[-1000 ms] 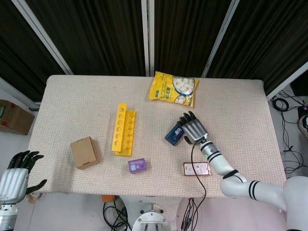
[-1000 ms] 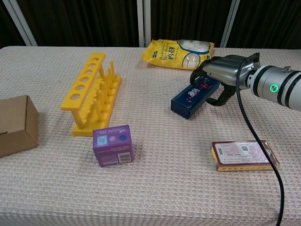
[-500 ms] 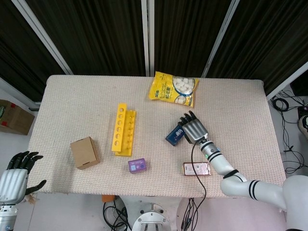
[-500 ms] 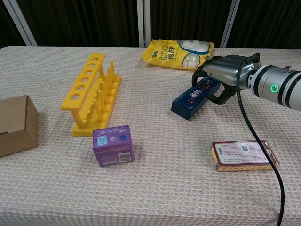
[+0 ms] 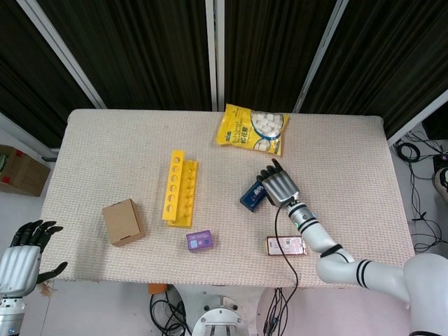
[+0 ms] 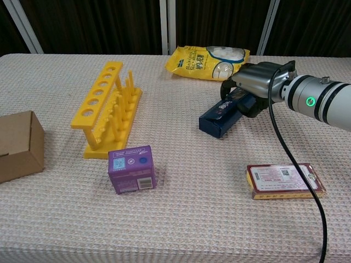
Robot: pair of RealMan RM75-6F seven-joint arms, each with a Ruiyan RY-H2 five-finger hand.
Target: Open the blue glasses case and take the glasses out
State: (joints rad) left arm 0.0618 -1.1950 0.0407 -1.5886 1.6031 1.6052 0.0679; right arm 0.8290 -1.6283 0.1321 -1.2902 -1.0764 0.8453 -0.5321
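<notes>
The blue glasses case (image 6: 221, 116) (image 5: 251, 197) is a long dark blue box with a printed lid, lying closed on the table right of centre. My right hand (image 6: 253, 87) (image 5: 277, 186) lies over its far end, fingers curled around that end, gripping it. No glasses show. My left hand (image 5: 21, 253) hangs off the table's near left corner in the head view, fingers spread, holding nothing; the chest view does not show it.
A yellow snack bag (image 6: 208, 61) lies just behind the case. A yellow tube rack (image 6: 107, 107), a purple box (image 6: 131, 168) and a cardboard box (image 6: 17, 145) stand to the left. A flat red packet (image 6: 283, 180) lies near the front right.
My right hand has closed down further over the case's far end, and the case has tipped slightly. The left hand has not moved.
</notes>
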